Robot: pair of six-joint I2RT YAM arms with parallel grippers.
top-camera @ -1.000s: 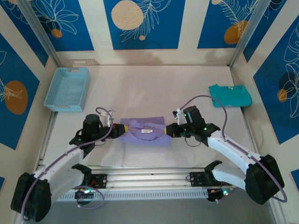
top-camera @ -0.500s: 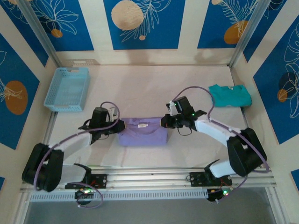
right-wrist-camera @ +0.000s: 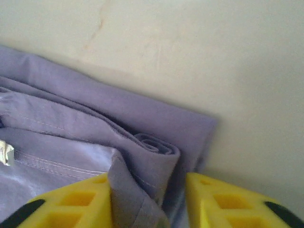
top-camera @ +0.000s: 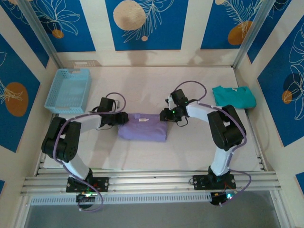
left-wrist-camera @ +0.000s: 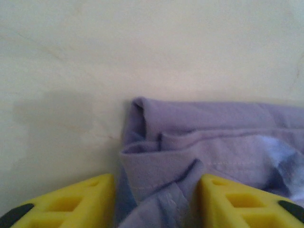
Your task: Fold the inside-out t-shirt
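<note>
The lavender inside-out t-shirt (top-camera: 142, 128) lies as a narrow folded bundle in the middle of the table. My left gripper (top-camera: 123, 118) is at its far left corner and is partly open around a bunched fold of the fabric (left-wrist-camera: 156, 171) between its yellow fingers (left-wrist-camera: 76, 204). At the far right corner, my right gripper (top-camera: 164, 115) is partly open around a rolled edge of the shirt (right-wrist-camera: 152, 152), with its yellow fingers (right-wrist-camera: 223, 204) on either side. A small white label (right-wrist-camera: 5, 153) shows on the shirt's upper layer.
A light blue basket (top-camera: 69, 90) stands at the far left of the table. A folded teal-green shirt (top-camera: 233, 96) lies at the far right. Bare table surface (top-camera: 142, 88) stretches beyond the purple shirt toward the back wall.
Both grippers have moved away from the bases toward the back with the shirt's edge held. The shirt has shifted farther back and its shape is narrower.
</note>
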